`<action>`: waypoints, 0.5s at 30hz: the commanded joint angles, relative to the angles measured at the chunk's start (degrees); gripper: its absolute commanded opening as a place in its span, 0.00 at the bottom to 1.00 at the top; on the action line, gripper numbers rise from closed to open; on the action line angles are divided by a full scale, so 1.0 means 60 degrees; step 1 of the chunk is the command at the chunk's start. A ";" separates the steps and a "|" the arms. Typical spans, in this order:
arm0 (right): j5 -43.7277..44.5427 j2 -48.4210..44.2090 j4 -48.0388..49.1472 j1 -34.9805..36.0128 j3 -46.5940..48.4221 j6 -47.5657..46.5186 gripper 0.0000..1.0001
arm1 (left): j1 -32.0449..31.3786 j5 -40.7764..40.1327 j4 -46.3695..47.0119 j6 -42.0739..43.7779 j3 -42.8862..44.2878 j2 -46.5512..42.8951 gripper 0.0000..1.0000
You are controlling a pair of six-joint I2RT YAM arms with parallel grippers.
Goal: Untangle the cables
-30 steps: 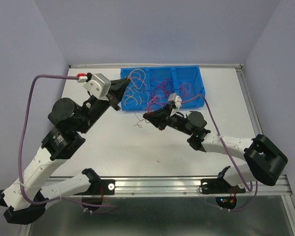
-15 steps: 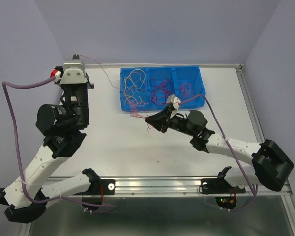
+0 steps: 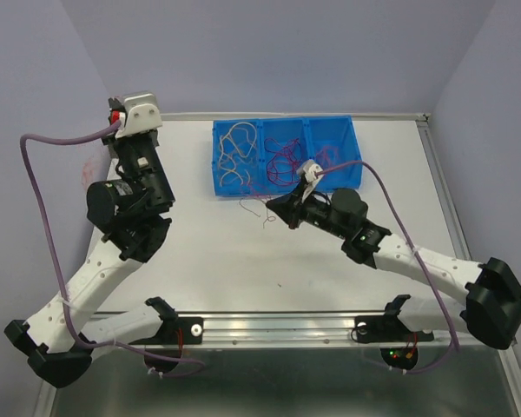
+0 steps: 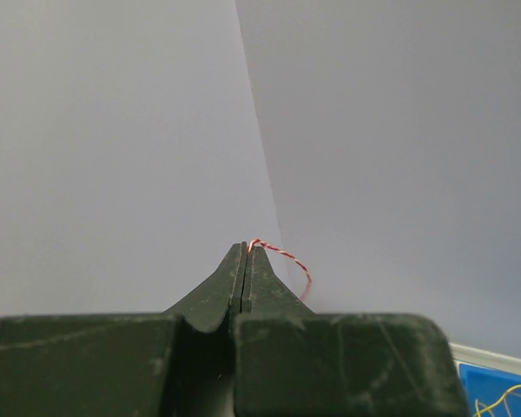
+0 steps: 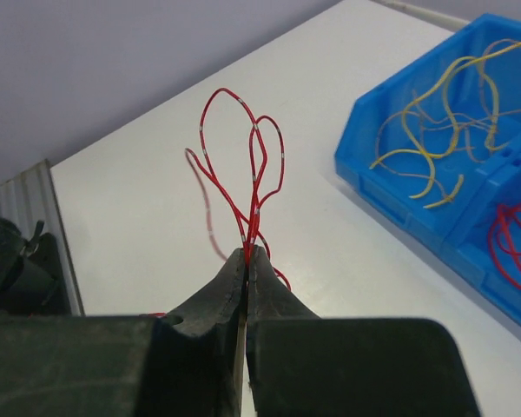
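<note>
The cables are thin curly wires. Cream ones (image 3: 234, 148) fill the left compartment of the blue bin (image 3: 352, 143), dark red ones (image 3: 282, 162) the middle one. My right gripper (image 3: 274, 208) hovers well above the table just in front of the bin. In the right wrist view the right gripper (image 5: 247, 252) is shut on a bunch of looping red cables (image 5: 256, 174). My left gripper (image 3: 122, 102) is raised at the table's far left corner, pointing at the wall. Seen from its wrist, the left gripper (image 4: 246, 247) is shut on a thin red-and-white cable (image 4: 286, 256).
The bin (image 5: 399, 187) stands at the back of the white table (image 3: 208, 252). Its right compartment holds pinkish wires (image 3: 332, 156). A few loose strands (image 3: 256, 208) hang from my right gripper in front of it. Purple walls close in on the left, back and right.
My left arm swung from the bin up to the far left corner, drawing out a thin cable. My right gripper shifted slightly right and is gripping the red cables.
</note>
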 commanded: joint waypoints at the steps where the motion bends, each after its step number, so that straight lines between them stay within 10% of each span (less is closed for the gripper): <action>1: 0.2618 -0.0657 -0.1497 0.0098 0.1198 -0.0047 0.00 | 0.0159 0.0044 -0.0106 -0.0480 -0.0007 0.0076 0.00; 15: 0.3692 0.1491 -0.2993 -0.1849 0.3158 0.0671 0.01 | 0.0130 0.2268 -0.2261 -0.3087 -0.1046 -0.0290 0.00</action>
